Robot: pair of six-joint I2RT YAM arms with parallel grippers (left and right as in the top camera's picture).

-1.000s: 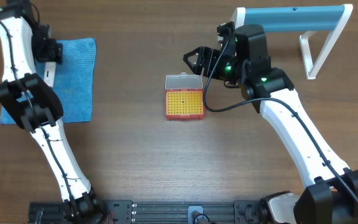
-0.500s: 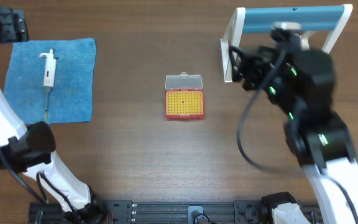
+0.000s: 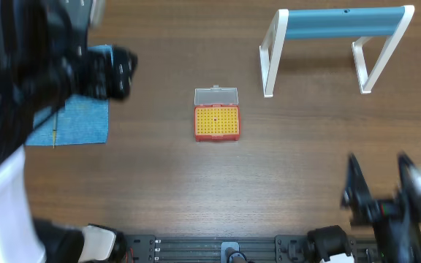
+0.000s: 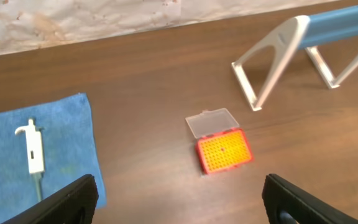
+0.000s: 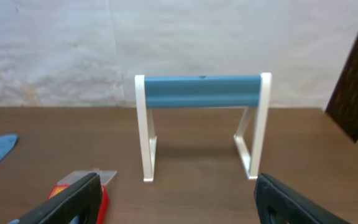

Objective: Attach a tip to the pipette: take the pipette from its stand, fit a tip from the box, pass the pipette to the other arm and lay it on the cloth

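Observation:
The white pipette (image 4: 35, 155) lies flat on the blue cloth (image 4: 61, 134), its thin tip (image 3: 54, 135) poking out below my left arm in the top view. My left gripper (image 4: 179, 211) is raised high above the table near the cloth, open and holding nothing. The orange tip box (image 3: 216, 122) sits mid-table with its clear lid (image 3: 216, 96) folded back. My right gripper (image 3: 377, 191) is raised at the front right, open and holding nothing; it faces the blue-and-white stand (image 5: 201, 92), which carries no pipette.
The stand (image 3: 342, 18) occupies the back right of the brown table (image 3: 269, 175). The cloth (image 3: 86, 120) lies at the back left, largely covered by my left arm. A pale wall (image 5: 179, 37) rises behind the table.
The right arm has drawn back from the stand to the front right edge. The left arm has swung up and over the cloth, hiding most of the pipette from above.

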